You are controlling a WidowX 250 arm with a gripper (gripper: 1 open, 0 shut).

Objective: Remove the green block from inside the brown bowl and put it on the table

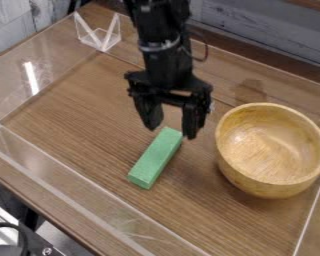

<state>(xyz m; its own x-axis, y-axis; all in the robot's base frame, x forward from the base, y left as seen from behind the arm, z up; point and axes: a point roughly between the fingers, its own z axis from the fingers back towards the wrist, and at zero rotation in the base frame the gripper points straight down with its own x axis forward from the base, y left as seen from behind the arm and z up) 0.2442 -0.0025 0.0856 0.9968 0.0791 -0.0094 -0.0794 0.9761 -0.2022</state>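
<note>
The green block (155, 159) lies flat on the table (83, 110), just left of the brown bowl (271, 150), which holds nothing. My gripper (168, 122) hangs above the block's far end, pointing down, with its black fingers (148, 114) spread wide and nothing between them. A gap separates the fingertips from the block.
Low clear plastic walls (69, 195) edge the table at the front and left. A clear plastic stand (99, 32) sits at the back left. The bowl is close to the right wall.
</note>
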